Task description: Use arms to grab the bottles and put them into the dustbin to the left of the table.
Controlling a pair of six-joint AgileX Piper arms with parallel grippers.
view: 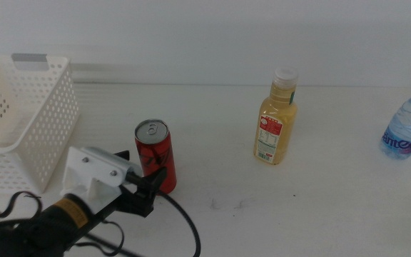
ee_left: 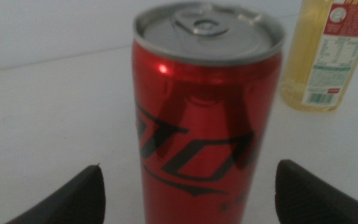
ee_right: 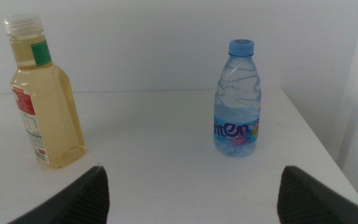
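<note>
The slim red can [view: 154, 155] stands upright on the white table [view: 212, 114], left of centre. My left gripper [view: 142, 165] reaches in from the lower left. It is open, with one jaw on each side of the can, which fills the left wrist view [ee_left: 207, 112] between the jaws of the gripper [ee_left: 188, 169]. The yellow juice bottle [view: 275, 121] stands upright at centre right. The blue-capped water bottle [view: 409, 125] stands at the far right. The white dustbin [view: 20, 121] sits at the left. My right gripper [ee_right: 192, 179] is open and empty, out of the middle view, facing the juice bottle [ee_right: 42, 106] and water bottle [ee_right: 237, 106].
The left arm's black cable [view: 184, 221] loops over the table in front of the can. The table's right edge [ee_right: 309, 130] lies just past the water bottle. The juice bottle [ee_left: 325, 56] shows behind the can in the left wrist view.
</note>
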